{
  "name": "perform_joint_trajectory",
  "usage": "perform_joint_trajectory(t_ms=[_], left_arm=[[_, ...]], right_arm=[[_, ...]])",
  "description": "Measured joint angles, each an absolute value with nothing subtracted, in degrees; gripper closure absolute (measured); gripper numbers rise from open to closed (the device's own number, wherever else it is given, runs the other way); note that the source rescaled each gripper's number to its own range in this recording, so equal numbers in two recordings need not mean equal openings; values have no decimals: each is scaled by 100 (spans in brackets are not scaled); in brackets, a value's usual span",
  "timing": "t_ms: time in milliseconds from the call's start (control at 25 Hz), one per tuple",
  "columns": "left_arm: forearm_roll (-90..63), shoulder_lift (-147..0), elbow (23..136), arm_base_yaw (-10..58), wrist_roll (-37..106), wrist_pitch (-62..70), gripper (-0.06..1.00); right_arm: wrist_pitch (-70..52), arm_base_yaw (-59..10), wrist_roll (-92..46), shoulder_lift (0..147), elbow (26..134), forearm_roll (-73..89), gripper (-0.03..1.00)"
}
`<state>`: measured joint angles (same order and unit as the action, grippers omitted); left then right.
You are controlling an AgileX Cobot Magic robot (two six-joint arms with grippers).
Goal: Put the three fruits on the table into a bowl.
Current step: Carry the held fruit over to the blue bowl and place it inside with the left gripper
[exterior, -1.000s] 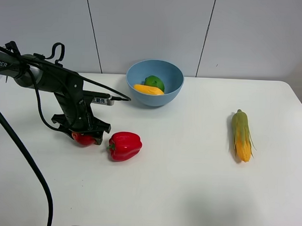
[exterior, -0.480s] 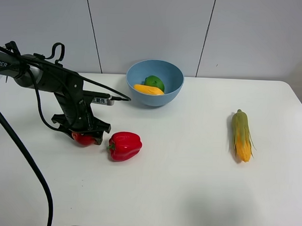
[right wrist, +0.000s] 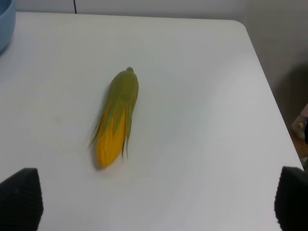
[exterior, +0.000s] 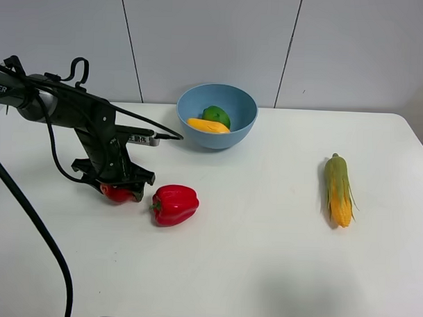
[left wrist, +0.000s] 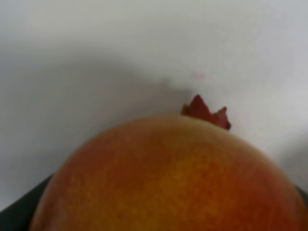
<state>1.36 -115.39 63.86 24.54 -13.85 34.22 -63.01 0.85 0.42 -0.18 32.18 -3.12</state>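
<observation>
Left gripper [exterior: 118,190] is clamped on the red pomegranate [exterior: 117,193] low over the table [exterior: 263,258] near its left edge. The blue bowl [exterior: 216,115], holding lime [exterior: 216,115] and mango [exterior: 208,126], lies toward the far edge, rightward. Fingers largely hidden by the pomegranate. Right gripper [right wrist: 154,199] stands open, its arm unseen overhead.
</observation>
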Motion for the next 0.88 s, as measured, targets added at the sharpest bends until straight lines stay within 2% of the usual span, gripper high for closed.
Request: perform_joint_trajectory(t_ms=[600, 880], left_arm=[[261, -9725, 6386, 2454, -1342, 3689, 92], [291, -9057, 6724, 2454, -771, 3412, 92]], right_arm=[[-6301, 85, 42, -18, 3218, -312, -3], [-6301, 85, 42, -18, 3218, -312, -3]])
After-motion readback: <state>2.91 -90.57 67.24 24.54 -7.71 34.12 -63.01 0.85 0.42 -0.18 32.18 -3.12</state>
